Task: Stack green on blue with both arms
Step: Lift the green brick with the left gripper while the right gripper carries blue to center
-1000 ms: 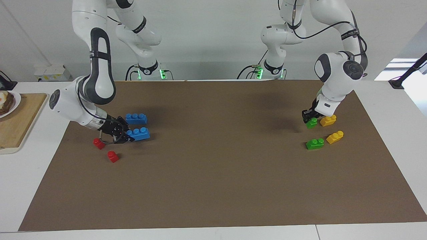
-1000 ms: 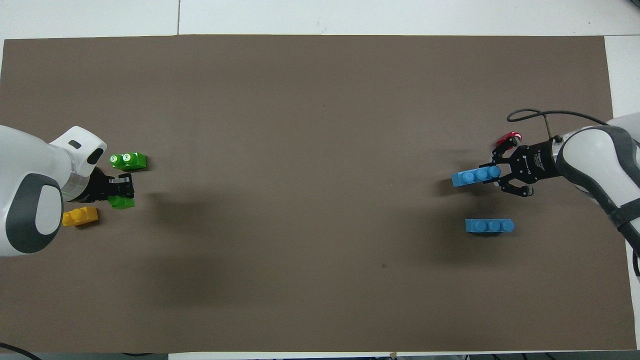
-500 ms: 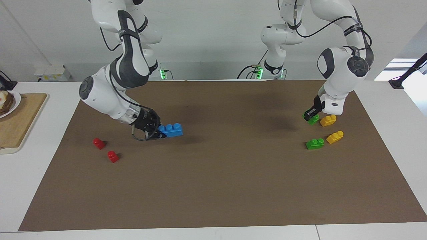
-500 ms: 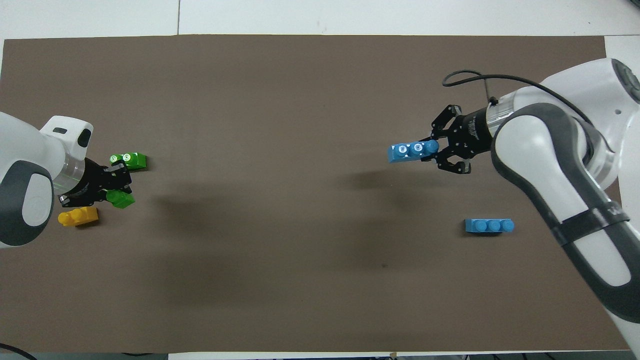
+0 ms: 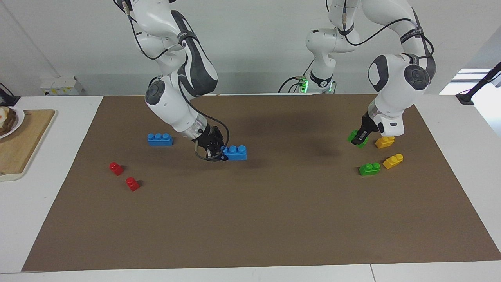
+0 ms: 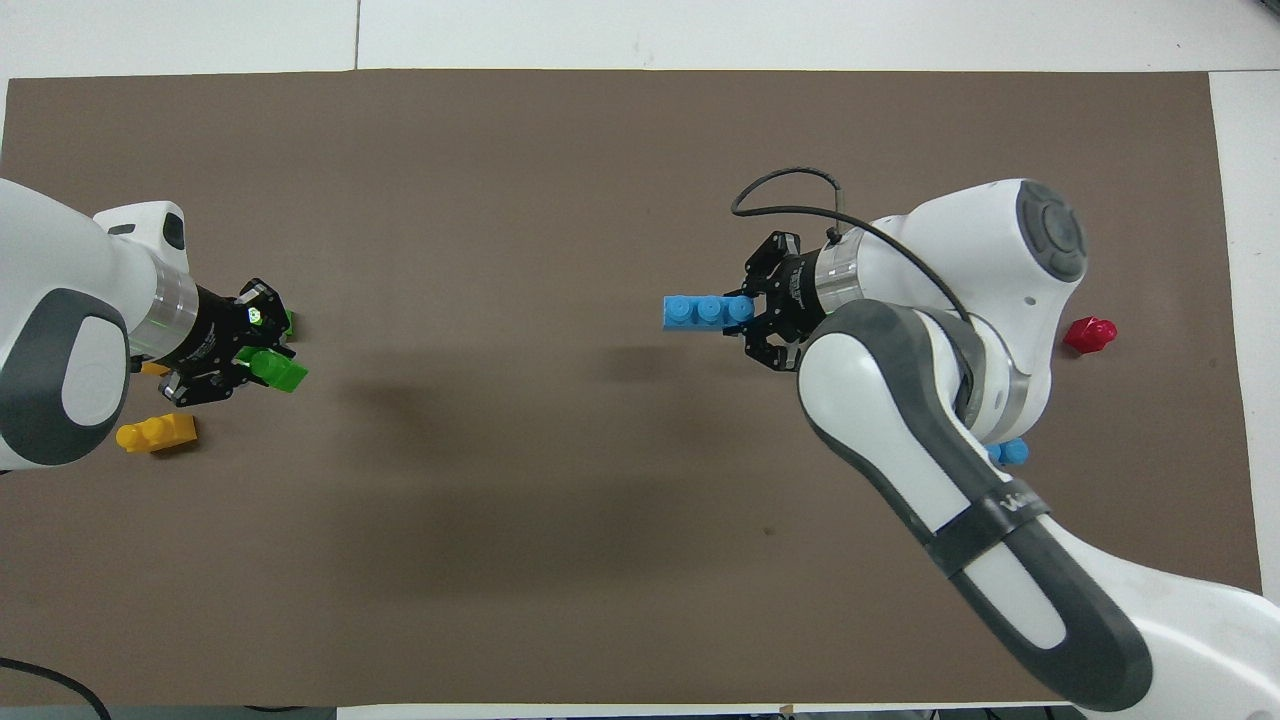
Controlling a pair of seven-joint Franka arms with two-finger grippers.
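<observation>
My right gripper (image 5: 222, 153) (image 6: 748, 312) is shut on one end of a blue three-stud brick (image 5: 235, 152) (image 6: 705, 312), held level well above the brown mat, a little toward the right arm's end of its middle. A second blue brick (image 5: 159, 139) lies on the mat toward that end; the right arm hides most of it in the overhead view. Over the mat at the left arm's end, my left gripper (image 5: 359, 138) (image 6: 255, 362) is shut on a green two-stud brick (image 5: 357, 139) (image 6: 280, 373). Another green brick (image 5: 369, 169) lies on the mat close by.
Two yellow bricks (image 5: 385, 141) (image 5: 393, 160) lie beside the green ones. Two small red bricks (image 5: 116, 168) (image 5: 132, 183) sit at the right arm's end of the mat (image 5: 250, 219). A wooden board (image 5: 19, 145) with a plate of food (image 5: 8, 119) stands off the mat there.
The right arm lifted the blue brick off the mat and carried it toward the middle. The left gripper raised the green brick and shifted it slightly toward the middle.
</observation>
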